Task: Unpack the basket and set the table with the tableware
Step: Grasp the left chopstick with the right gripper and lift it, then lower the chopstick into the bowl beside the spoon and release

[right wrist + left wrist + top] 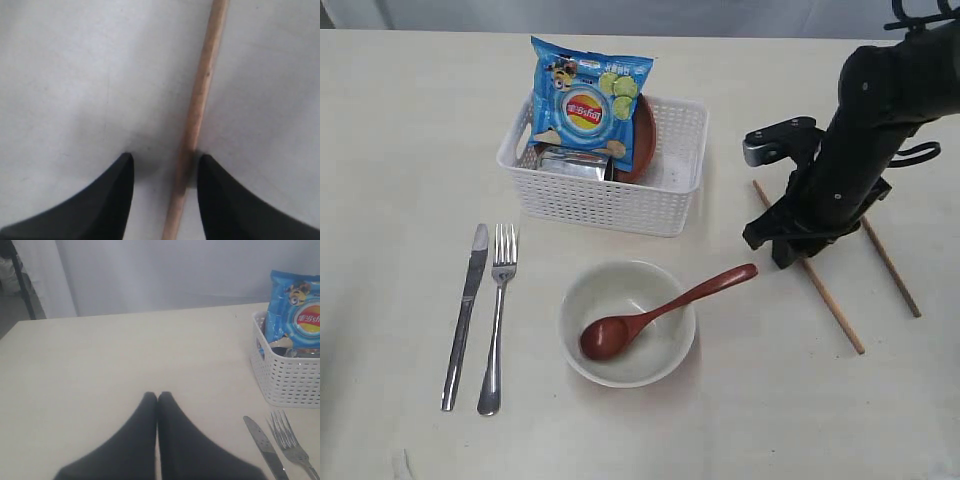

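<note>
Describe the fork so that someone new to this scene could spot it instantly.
In the exterior view, find the white basket. Below its left end two steel pieces lie side by side. The fork is the one nearer the bowl, with tines, unlike the flat-bladed knife.

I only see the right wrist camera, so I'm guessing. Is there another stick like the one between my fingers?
Observer: Yes, a second chopstick lies on the table, apart from the one at your right gripper.
Operator: What's left to unpack?
Observer: The basket holds a blue chip bag, a brown plate and a shiny steel item.
Operator: Is anything set out yet?
Observer: A wooden spoon rests in the bowl, handle out over the rim.
</note>
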Motion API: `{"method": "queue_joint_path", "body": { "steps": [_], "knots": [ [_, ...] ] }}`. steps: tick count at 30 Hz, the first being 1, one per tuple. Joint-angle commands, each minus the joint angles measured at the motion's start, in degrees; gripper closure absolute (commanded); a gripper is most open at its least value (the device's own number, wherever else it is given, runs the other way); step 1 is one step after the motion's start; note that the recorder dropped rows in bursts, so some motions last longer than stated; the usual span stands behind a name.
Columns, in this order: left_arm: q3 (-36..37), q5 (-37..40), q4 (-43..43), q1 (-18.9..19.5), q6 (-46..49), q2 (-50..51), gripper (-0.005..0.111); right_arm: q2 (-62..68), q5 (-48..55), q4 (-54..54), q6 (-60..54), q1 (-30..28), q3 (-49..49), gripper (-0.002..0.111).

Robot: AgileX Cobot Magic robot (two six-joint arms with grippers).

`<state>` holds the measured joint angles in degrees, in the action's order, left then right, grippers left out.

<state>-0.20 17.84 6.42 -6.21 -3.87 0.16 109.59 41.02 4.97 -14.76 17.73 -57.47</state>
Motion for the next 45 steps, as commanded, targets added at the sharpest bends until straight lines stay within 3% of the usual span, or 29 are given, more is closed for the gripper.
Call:
{"method": "queue_joint_path", "body": {
  "steps": [1, 6, 21, 33, 35, 39, 42, 45],
  "knots": [
    [0.2, -0.4, -0.7, -0.4, 0.0, -0.2, 0.107, 1.3, -0.3, -0.6, -0.3, 0.0, 0.2, 0.074],
    [0.2, -0.4, -0.7, -0.4, 0.0, -0.2, 0.107, 1.4, -0.2, -0.6, -0.3, 0.0, 0.2, 0.108],
    [0.2, -0.4, -0.7, -0.4, 0.0, -0.2, 0.107, -7.6, 2.1, -1.2, 9.0, -1.1, 0.2, 0.109],
    [0.2, -0.4, -0.7, -0.4, 0.0, -0.2, 0.107, -26.9, 19.5, 8.4, 9.6, -0.8, 0.2, 0.109],
    [0.2, -0.4, -0.7, -0.4, 0.0, -0.2, 0.107, -31.4, 22.3, 13.1, 9.4, 1.5, 0.2, 0.109],
    [0.2, -0.4, -0.7, -0.4, 0.0, -0.2, 0.107, -35.3, 19.3, 24.6, 11.3, 11.9, 0.2, 0.109],
    [0.2, -0.4, -0.7, -0.4, 0.0, -0.2, 0.107, -31.6, 11.4, 25.2, 17.6, 22.3, 0.2, 0.109],
    [0.2, -0.4, -0.7, -0.4, 0.0, -0.2, 0.107, -27.2, 6.6, 25.2, 18.6, 26.9, 0.2, 0.109]
  ]
}}
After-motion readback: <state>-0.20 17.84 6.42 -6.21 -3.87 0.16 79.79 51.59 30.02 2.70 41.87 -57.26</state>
